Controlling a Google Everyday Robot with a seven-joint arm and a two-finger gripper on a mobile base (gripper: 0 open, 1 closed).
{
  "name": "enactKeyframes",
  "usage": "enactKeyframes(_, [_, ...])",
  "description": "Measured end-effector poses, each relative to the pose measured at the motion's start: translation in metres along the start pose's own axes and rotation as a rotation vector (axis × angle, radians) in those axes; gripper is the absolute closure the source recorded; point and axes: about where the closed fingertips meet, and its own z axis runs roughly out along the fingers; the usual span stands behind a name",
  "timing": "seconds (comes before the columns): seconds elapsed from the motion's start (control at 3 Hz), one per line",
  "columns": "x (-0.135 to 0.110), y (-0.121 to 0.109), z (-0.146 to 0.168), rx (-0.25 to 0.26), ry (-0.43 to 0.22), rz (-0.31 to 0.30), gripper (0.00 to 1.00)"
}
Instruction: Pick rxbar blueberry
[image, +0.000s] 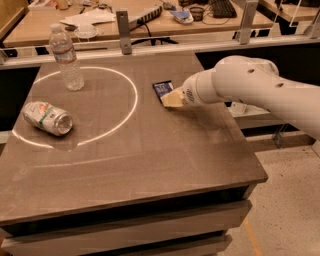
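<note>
The rxbar blueberry (162, 88) is a small flat dark navy-blue bar with pale lettering, lying on the brown table (150, 165) right of the white circle. My gripper (171, 100), a tan tip on the white arm (250, 85) reaching in from the right, is low over the table at the bar's near right end. It covers that end of the bar. The bar rests on the table.
A clear water bottle (66, 59) stands upright at the back left inside the white circle line (131, 107). A crushed silver can (47, 118) lies on its side at the left. A cluttered desk (150, 15) and rail stand behind the table.
</note>
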Motion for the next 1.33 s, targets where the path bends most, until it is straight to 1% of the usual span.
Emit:
enactKeyframes(0.33, [-0.013,0.007,-0.009,-0.05,-0.041,-0.042,1.0])
enactKeyframes(0.67, [-0.037,0.02,-0.031,-0.178,-0.121,-0.046,1.0])
enactKeyframes(1.0, [-0.069,0.04,-0.058,-0.366,-0.232,-0.093,1.0])
enactKeyframes(1.33, [-0.082,0.061,-0.082,-0.518,-0.288,-0.358,1.0])
